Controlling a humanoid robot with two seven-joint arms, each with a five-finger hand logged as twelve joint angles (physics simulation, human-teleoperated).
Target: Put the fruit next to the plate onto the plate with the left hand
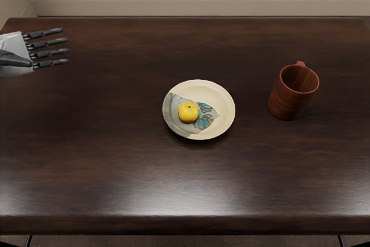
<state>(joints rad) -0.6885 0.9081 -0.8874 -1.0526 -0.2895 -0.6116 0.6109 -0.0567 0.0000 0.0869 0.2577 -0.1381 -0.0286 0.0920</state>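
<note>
The fruit (188,111), a small, round, smooth yellow ball, sits on the plate (222,99) near the centre of the frame, a little left of the plate's middle. By the look of it the placing step is done and nothing is left to carry. The left hand (29,50) hangs at the upper left edge, well apart from the plate, its dark, slender fingers (51,42) stretched out straight and released, grasping nothing. The next move would only call for resting that arm clear. The plate is shallow, cream and glossy, with a grey-teal patterned patch. A ribbed brown mug (293,92) stands at the right on the dark, polished wood-grain surface (115,160).
</note>
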